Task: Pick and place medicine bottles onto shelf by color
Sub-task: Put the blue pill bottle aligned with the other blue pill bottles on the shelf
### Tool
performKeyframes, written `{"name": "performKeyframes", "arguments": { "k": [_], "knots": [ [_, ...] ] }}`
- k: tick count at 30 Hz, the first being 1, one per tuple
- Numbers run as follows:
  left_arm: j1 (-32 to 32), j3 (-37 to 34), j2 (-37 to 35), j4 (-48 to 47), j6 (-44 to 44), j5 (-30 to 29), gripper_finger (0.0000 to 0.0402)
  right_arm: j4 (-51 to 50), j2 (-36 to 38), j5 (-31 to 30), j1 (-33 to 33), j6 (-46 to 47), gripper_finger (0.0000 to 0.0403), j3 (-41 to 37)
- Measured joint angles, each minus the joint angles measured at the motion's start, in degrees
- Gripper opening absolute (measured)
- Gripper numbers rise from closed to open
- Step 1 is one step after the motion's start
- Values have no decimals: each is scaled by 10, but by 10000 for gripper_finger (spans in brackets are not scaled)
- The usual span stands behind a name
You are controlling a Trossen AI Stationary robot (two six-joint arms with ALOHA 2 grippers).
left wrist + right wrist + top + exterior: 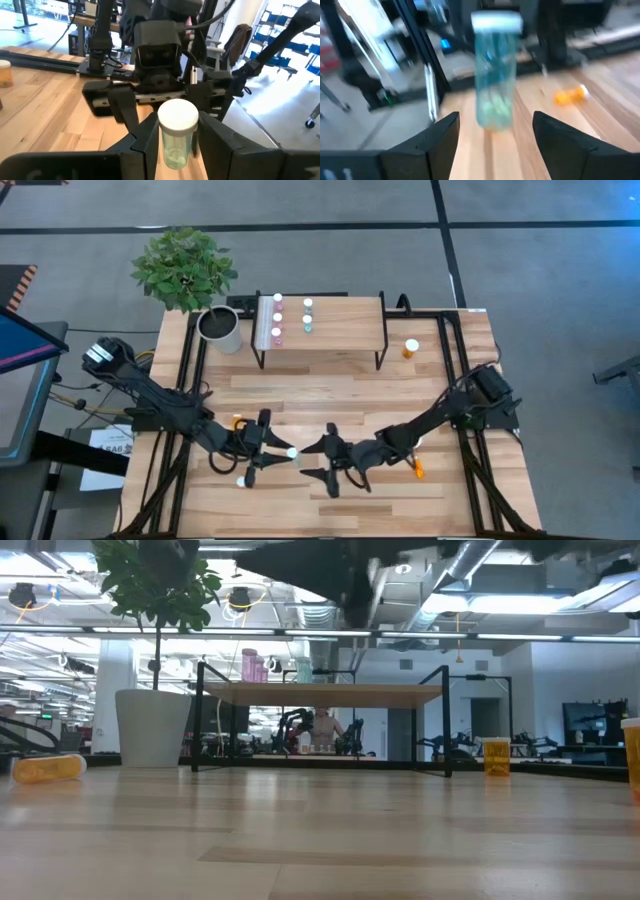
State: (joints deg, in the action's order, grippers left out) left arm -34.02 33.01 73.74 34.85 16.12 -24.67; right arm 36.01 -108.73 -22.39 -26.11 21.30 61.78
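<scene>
teal bottle (177, 131) sat clamped in the left gripper (176, 150) mid-table, well short of the shelf (345, 330); the right gripper (495, 135) faced it with fingers spread, apparently for a handover.

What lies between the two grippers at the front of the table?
A teal bottle, held in the left gripper; the right gripper stands open around it. Both wrist views show it.

Floor (540, 240): grey concrete crossed by dark lines.
Ceiling (480, 590): exposed ducts and strip lights.
Tabletop (330, 395): light wood planks.
Far left: leafy plant (183, 268) in a pale pot (220, 330).
</scene>
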Motion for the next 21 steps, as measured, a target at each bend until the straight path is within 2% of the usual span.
{"name": "performKeyframes", "arguments": {
  "k": [4, 10, 14, 17, 21],
  "knots": [
    [0, 0, -23, -30, 12, -13, 100, -162, 75, -5, -5, 35, 276, 0],
    [26, 17, -40, -94, 19, -25, 100, -343, 170, -122, -46, 52, 276, -5],
    [72, 82, -38, -220, 30, -15, 100, -416, 216, -217, -77, 85, 276, -19],
    [112, 135, -34, -317, 25, -28, 103, -430, 241, -282, -95, 99, 276, -41],
    [174, 183, -34, -379, 10, -50, 113, -433, 267, -330, -104, 131, 276, -85]
  ]
}}
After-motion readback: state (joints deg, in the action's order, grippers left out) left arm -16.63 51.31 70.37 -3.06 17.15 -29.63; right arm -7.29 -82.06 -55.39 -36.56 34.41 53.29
